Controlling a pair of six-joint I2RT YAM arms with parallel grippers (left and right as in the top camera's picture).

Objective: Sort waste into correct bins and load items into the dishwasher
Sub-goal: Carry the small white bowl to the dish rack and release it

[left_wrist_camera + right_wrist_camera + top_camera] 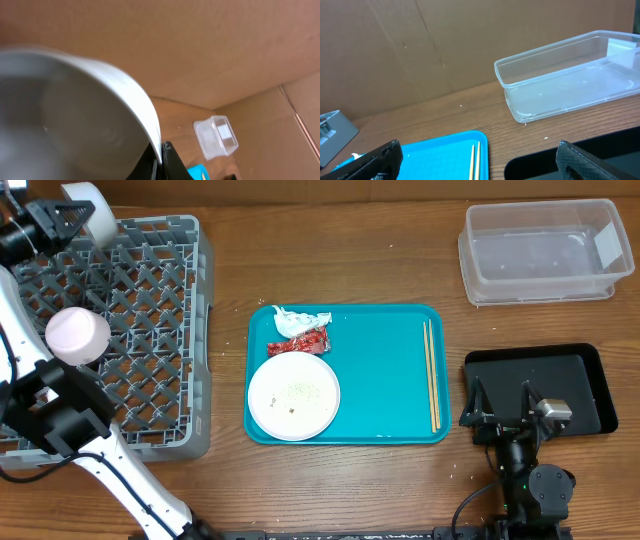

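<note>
Two claws work at opposite ends of the wooden bench (400,480). Nearest the robot, the right claw (505,408) hangs with its jaws spread wide and nothing between them, over the near-left corner of the shallow black tray (590,380), a matte rectangle with rounded corners.

Left of that lies the smooth teal tray (380,380). On its near-left part rests the round white plate (293,395), speckled with loose rice-like grains (298,391). Just behind the plate, touching its rim, is the red wrapper (298,343), glossy and printed, and behind that the crumpled white napkin (300,320). The thin pale-wood chopsticks (431,375) lie side by side along the tray's right edge, well apart from the plate; the right wrist view shows their tips (475,160) between its own dark fingers (385,157).

Further left sits the big grey plastic rack (150,330), an open lattice. The white left arm (110,460) crosses its near corner and hides part of it. A pale bowl (78,335) sits over the lattice beside that arm.

Farthest back on the right stands the clear tub (545,250), rectangular with a white label, against the brown cardboard wall (445,45). At the far-left corner, the left claw (72,218) is clamped on the rim of a smooth white bowl (92,205), held above the rack's far edge; it fills the left wrist view (75,115).
</note>
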